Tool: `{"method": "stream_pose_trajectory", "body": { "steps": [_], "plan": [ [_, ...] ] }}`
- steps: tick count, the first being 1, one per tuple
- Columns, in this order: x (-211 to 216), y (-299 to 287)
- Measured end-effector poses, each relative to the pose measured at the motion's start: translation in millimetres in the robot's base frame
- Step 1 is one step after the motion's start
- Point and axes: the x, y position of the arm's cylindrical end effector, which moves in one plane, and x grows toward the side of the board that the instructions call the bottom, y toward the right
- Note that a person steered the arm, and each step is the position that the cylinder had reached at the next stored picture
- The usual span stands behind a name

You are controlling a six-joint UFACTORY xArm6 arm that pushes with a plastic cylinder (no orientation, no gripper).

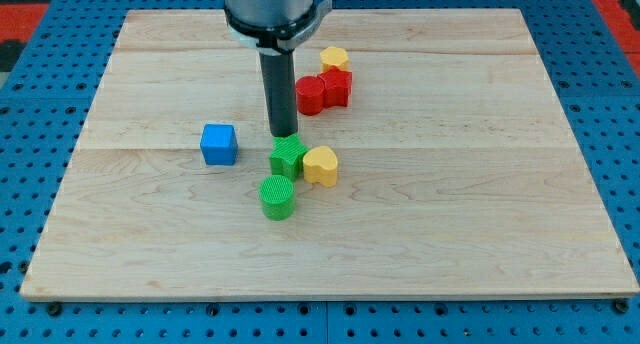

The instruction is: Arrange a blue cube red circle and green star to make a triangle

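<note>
The blue cube (218, 144) sits left of centre on the wooden board (450, 234). The red circle (311, 95) lies toward the view's top, touching a second red block (337, 86) on its right. The green star (288, 157) sits at the centre, touching a yellow heart (321, 165) on its right. My tip (282, 135) stands right at the star's top edge, between the star and the red circle, to the right of the blue cube.
A green cylinder (277, 197) lies just below the green star. A yellow block (334, 58) sits above the red blocks near the view's top. The rod's mount (268, 9) hangs over the board's top middle.
</note>
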Motion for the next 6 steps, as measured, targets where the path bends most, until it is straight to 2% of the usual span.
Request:
{"method": "stream_pose_trajectory", "body": {
  "steps": [1, 2, 3, 4, 5, 6],
  "plan": [
    [-33.4, 25.4],
    [-16.0, 76.5],
    [20.7, 126.1],
    [78.3, 181.4],
    [117.5, 172.2],
    [133.4, 129.6]
  ]
}}
